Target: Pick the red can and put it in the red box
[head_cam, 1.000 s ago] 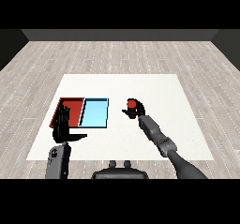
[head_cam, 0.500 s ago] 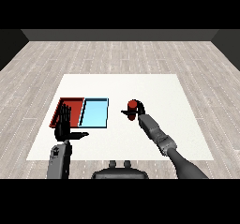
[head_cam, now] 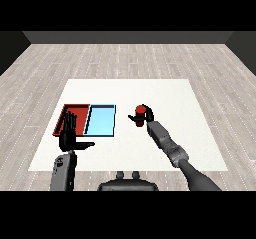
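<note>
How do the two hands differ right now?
The right hand is curled round the red can, to the right of the light blue tray; the left hand holds nothing. The left hand's fingers are straight and point upward with the thumb out to the side, in front of the red tray. The right forearm reaches further across the table. Both hands are black on grey forearms.

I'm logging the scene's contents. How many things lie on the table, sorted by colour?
Red: 2, the red can in the right hand and the red tray
Light blue: 1, the light blue tray
Total: 3
</note>
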Action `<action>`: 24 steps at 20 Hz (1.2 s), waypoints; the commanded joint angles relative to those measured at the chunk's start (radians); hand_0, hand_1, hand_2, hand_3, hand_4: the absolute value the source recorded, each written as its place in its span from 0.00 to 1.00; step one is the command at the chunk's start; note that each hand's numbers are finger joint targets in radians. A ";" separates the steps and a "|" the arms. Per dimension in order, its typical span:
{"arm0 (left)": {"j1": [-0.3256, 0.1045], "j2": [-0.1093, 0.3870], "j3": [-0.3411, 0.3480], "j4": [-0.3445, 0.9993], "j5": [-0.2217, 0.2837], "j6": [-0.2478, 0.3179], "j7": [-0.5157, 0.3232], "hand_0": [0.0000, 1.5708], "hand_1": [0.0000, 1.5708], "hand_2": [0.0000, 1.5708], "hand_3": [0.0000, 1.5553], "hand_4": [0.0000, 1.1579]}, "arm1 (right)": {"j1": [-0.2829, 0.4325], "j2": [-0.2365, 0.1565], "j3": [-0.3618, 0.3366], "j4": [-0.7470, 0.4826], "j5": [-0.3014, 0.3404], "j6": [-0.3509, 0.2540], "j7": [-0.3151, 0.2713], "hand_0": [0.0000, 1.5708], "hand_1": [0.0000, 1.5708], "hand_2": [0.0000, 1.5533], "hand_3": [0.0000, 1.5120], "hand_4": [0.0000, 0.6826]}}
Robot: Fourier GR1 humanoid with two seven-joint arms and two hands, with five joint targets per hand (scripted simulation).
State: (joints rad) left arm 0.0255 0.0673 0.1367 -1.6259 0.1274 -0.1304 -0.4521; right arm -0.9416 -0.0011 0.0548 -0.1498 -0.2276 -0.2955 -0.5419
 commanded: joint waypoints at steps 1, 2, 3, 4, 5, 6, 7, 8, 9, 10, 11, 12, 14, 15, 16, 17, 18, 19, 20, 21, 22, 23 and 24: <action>-0.004 -0.007 -0.030 -0.082 -0.018 0.033 0.085 0.00 0.00 0.00 0.00 0.00 | 0.060 -0.037 0.010 -0.109 0.018 0.039 0.014 0.98 0.98 0.94 0.91 0.85; 0.021 -0.025 -0.059 -0.098 -0.045 0.041 0.075 0.00 0.00 0.00 0.00 0.00 | 0.000 -0.021 0.000 -0.115 0.011 0.022 0.026 0.98 0.98 0.94 0.92 0.85; 0.020 0.028 -0.008 0.025 -0.005 -0.050 -0.028 0.00 0.00 0.00 0.00 0.00 | 0.048 -0.042 0.033 -0.175 0.033 0.040 0.066 0.98 0.98 0.94 0.92 0.85; 0.034 -0.021 -0.060 -0.050 -0.055 0.016 0.009 0.00 0.00 0.00 0.00 0.00 | 0.060 -0.024 0.031 -0.204 0.037 0.029 0.053 0.96 0.96 0.93 0.92 0.84; 0.019 -0.001 -0.067 -0.104 -0.039 0.007 0.092 0.00 0.00 0.00 0.00 0.00 | 0.060 -0.119 0.034 -0.228 0.031 0.110 0.086 0.96 0.96 0.93 0.91 0.82; 0.072 -0.041 -0.111 -0.105 -0.079 0.017 0.031 0.00 0.00 0.00 0.00 0.00 | 0.107 -0.091 0.050 -0.304 0.035 0.082 0.100 0.96 0.96 0.94 0.91 0.81; 0.015 0.004 -0.061 -0.046 -0.047 -0.010 0.040 0.00 0.00 0.00 0.00 0.00 | 0.095 -0.126 0.057 -0.336 0.046 0.093 0.109 0.96 0.96 0.94 0.91 0.79; 0.018 -0.049 -0.133 -0.131 -0.109 0.060 0.111 0.00 0.00 0.00 0.00 0.00 | 0.091 -0.112 0.056 -0.388 0.038 0.054 0.148 0.97 0.97 0.94 0.91 0.82; -0.020 -0.048 -0.118 -0.047 -0.094 0.044 0.079 0.00 0.00 0.00 0.00 0.00 | 0.136 -0.133 0.070 -0.444 0.048 0.081 0.159 0.97 0.97 0.94 0.91 0.83; 0.090 -0.053 -0.152 -0.140 -0.093 0.025 0.096 0.00 0.00 0.00 0.00 0.00 | 0.190 -0.147 0.081 -0.508 0.048 0.082 0.179 0.97 0.97 0.94 0.91 0.84; 0.059 -0.058 -0.177 -0.143 -0.092 0.025 0.162 0.00 0.00 0.00 0.00 0.00 | 0.204 -0.156 0.087 -0.532 0.057 0.080 0.146 0.97 0.97 0.93 0.91 0.81; 0.028 -0.037 -0.152 -0.107 -0.045 -0.017 0.154 0.00 0.00 0.00 0.00 0.00 | 0.211 -0.204 0.081 -0.582 0.053 0.091 0.178 0.97 0.97 0.94 0.91 0.84; 0.026 -0.029 -0.165 -0.120 -0.050 -0.026 0.182 0.00 0.00 0.00 0.00 0.00 | 0.292 -0.201 0.101 -0.745 0.051 0.061 0.230 0.98 0.98 0.94 0.92 0.84; 0.046 -0.049 -0.207 -0.120 -0.068 -0.030 0.175 0.00 0.00 0.00 0.00 0.00 | 0.304 -0.194 0.116 -0.799 0.061 0.041 0.266 0.97 0.97 0.94 0.92 0.83; 0.029 -0.066 -0.237 -0.165 -0.081 0.007 0.234 0.00 0.00 0.00 0.00 0.00 | 0.327 -0.174 0.137 -0.862 0.075 0.008 0.304 0.97 0.97 0.94 0.92 0.83; 0.028 -0.066 -0.245 -0.172 -0.081 0.015 0.243 0.00 0.00 0.00 0.00 0.00 | 0.351 -0.154 0.160 -0.928 0.093 -0.028 0.346 0.97 0.97 0.94 0.92 0.83; 0.027 -0.066 -0.252 -0.178 -0.082 0.022 0.250 0.00 0.00 0.00 0.00 0.00 | 0.368 -0.132 0.184 -0.981 0.114 -0.063 0.384 0.97 0.97 0.94 0.92 0.83; 0.026 -0.067 -0.259 -0.182 -0.083 0.029 0.257 0.00 0.00 0.00 0.00 0.00 | 0.379 -0.109 0.208 -1.022 0.138 -0.097 0.418 0.97 0.97 0.94 0.92 0.83; 0.024 -0.067 -0.265 -0.186 -0.084 0.037 0.262 0.00 0.00 0.00 0.00 0.00 | 0.347 -0.055 0.220 -0.975 0.169 -0.138 0.404 0.97 0.97 0.94 0.92 0.83; 0.034 -0.067 -0.278 -0.147 -0.090 0.049 0.226 0.00 0.00 0.00 0.00 0.00 | 0.424 -0.077 0.250 -1.089 0.187 -0.141 0.454 0.97 0.97 0.94 0.92 0.83; -0.076 -0.067 -0.259 -0.072 -0.083 0.052 0.249 0.00 0.00 0.00 0.00 0.00 | 0.429 -0.098 0.251 -1.130 0.192 -0.126 0.489 0.97 0.97 0.94 0.92 0.83; 0.053 -0.063 -0.282 -0.249 -0.081 0.033 0.310 0.00 0.00 0.00 0.00 0.00 | 0.468 -0.123 0.245 -1.208 0.194 -0.121 0.504 0.97 0.97 0.94 0.92 0.83; 0.053 -0.064 -0.298 -0.230 -0.101 0.031 0.294 0.00 0.00 0.00 0.00 0.00 | 0.465 -0.078 0.244 -1.181 0.216 -0.148 0.466 0.97 0.97 0.94 0.93 0.84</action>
State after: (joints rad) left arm 0.0502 0.0046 -0.1254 -1.8029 0.0422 -0.0996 -0.1958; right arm -0.5386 -0.1076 0.2711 -1.2017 -0.0619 -0.3952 -0.1173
